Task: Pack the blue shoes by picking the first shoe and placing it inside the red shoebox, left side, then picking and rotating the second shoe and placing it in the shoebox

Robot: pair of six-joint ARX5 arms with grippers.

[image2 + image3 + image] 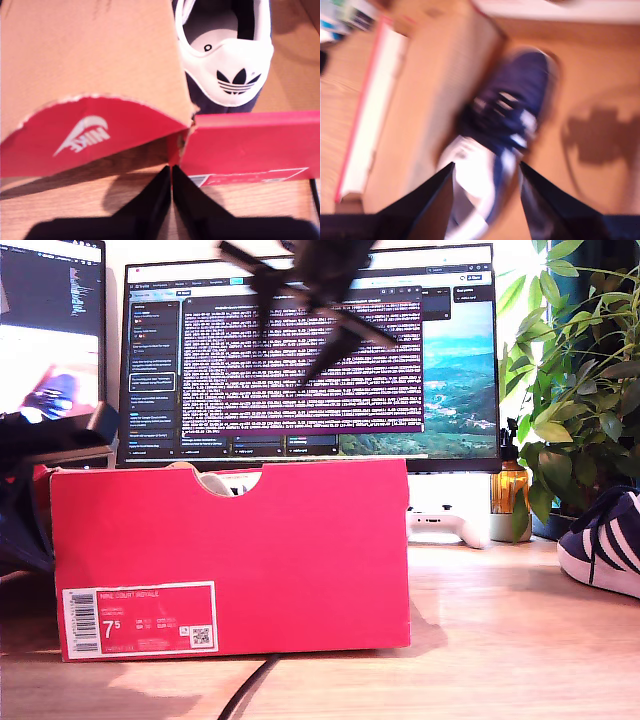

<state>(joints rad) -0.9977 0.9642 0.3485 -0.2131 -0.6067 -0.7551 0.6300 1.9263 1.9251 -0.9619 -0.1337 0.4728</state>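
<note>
The red shoebox [300, 540] stands at the exterior view's left, label [140, 620] facing the camera. One blue shoe [225, 60] lies inside, its white heel at the labelled wall; a bit of white [215, 483] shows in the notch. My first gripper [170, 170] is shut with nothing seen in it, just outside the box corner beside a bent flap [85, 55]. My second gripper [487, 200] is open above a blurred blue shoe [505, 120]; whether it touches is unclear. A blurred arm [320, 290] hangs over the box. The other blue shoe [605, 545] rests on the table at the exterior view's right edge.
Behind the box are a monitor [310, 350], a white game controller [445, 523] and an amber bottle [510, 485]. A leafy plant [580, 390] fills the exterior view's right. A black cable [245, 695] runs out from under the box. A dark arm [25, 500] is at the exterior view's left edge.
</note>
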